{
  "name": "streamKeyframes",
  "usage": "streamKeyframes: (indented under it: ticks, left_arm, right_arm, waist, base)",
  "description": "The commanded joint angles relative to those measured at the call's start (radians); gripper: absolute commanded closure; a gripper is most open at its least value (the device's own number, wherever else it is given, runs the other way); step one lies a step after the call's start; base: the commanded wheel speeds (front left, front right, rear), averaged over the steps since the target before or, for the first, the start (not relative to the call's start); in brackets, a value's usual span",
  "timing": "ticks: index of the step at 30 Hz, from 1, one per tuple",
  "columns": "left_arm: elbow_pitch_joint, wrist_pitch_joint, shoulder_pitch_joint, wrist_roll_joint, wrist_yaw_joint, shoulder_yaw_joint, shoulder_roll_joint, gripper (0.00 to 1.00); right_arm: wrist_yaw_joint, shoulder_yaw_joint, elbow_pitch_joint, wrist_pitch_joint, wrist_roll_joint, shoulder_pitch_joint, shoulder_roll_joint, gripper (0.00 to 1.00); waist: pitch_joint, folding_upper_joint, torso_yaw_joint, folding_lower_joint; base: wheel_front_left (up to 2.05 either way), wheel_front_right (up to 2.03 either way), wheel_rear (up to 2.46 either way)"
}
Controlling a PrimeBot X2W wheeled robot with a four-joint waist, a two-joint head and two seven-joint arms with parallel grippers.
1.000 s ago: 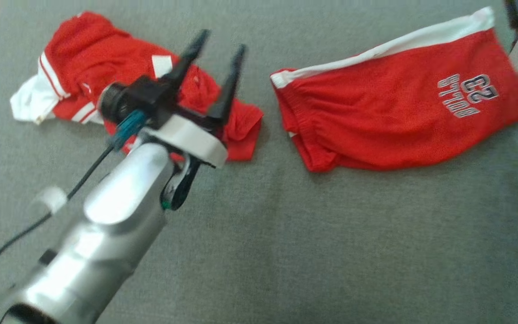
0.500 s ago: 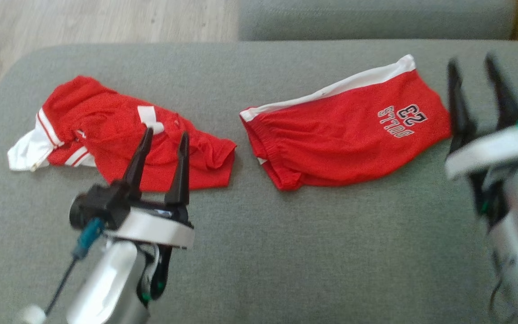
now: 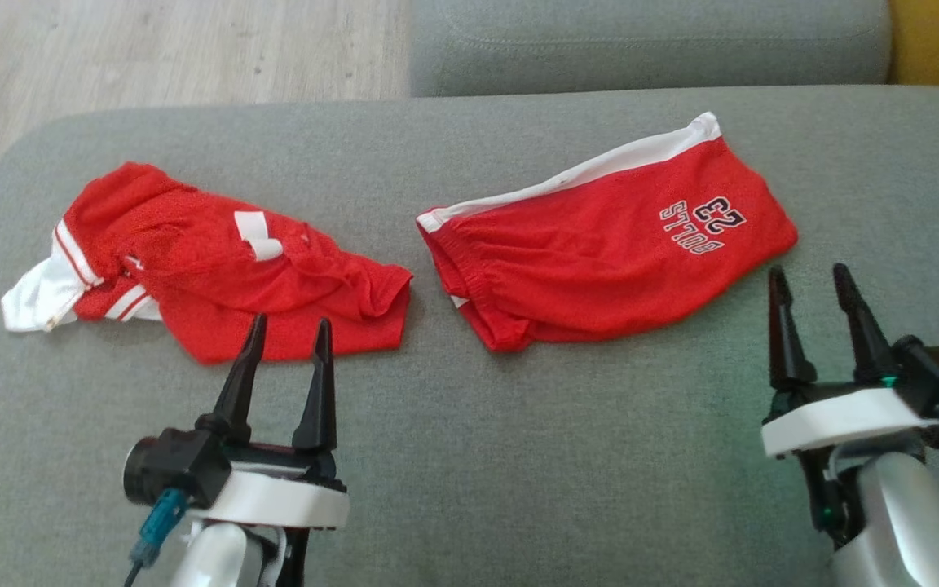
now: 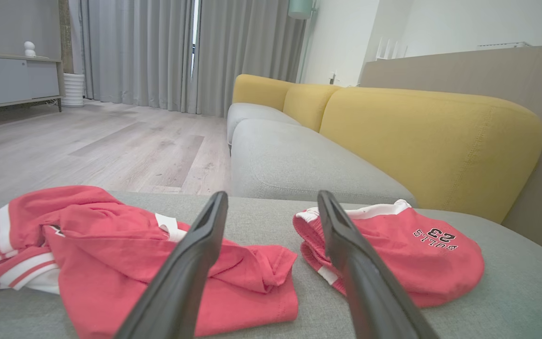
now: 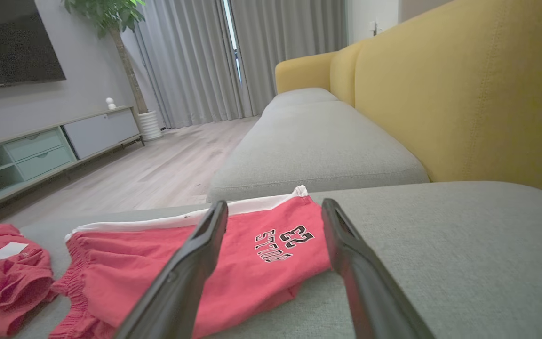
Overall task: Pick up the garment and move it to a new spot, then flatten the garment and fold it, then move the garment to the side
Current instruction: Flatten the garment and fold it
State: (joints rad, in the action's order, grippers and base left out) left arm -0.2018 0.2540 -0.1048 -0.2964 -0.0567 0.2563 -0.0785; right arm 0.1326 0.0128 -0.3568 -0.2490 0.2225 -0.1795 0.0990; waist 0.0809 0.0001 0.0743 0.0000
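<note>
Both end effectors stand spread wide and hold nothing. The left end effector (image 3: 290, 326) is at the near left, its fingertips over the near hem of the crumpled red garment (image 3: 217, 277). The right end effector (image 3: 808, 273) is at the near right, just beside the near right corner of the folded red shorts (image 3: 608, 261).

A second ago the left arm reached out over the crumpled garment and the right arm barely showed at the far right. Since then the head has lifted, bringing in the wooden floor (image 3: 152, 57). Both arms have drawn back toward the near edge of the grey sofa cushion (image 3: 469, 456), and neither piece seems to have shifted on it.

The shorts lie flat and doubled at the right, but they look not yet done with. The heap at the left, with its white sleeve trailing, looks not yet picked up. The pull-back reads as a reset before the right arm grasps the shorts.
</note>
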Motion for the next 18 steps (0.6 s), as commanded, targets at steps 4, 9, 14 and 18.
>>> streamKeyframes:
  ticks: [4, 9, 14, 18]
  left_arm:
    - [0.026, 0.008, -0.060, 0.022, -0.022, -0.048, 0.012, 0.00]
    - [0.006, 0.008, -0.092, 0.021, -0.043, -0.053, 0.023, 0.00]
    - [0.001, 0.008, -0.135, -0.011, -0.056, -0.043, 0.027, 0.00]
    - [0.007, 0.008, -0.171, -0.038, -0.060, -0.015, 0.028, 0.00]
  right_arm:
    - [-0.002, -0.054, -0.011, 0.053, 0.049, -0.068, -0.029, 0.00]
    - [-0.002, -0.161, -0.104, 0.169, 0.164, -0.158, -0.045, 0.00]
    - [-0.002, -0.258, -0.230, 0.298, 0.283, -0.271, -0.048, 0.00]
    - [-0.002, -0.323, -0.338, 0.394, 0.305, -0.357, -0.048, 0.00]
  waist:
    - [0.041, -0.0001, 0.024, 0.0000]
    - [0.105, -0.0001, 0.066, 0.0000]
    - [0.171, -0.0001, 0.110, 0.0000]
    - [0.210, -0.0001, 0.145, 0.0000]
  base:
    - [0.00, 0.00, 0.00]
    - [0.00, 0.00, 0.00]
    - [0.00, 0.00, 0.00]
    - [0.00, 0.00, 0.00]
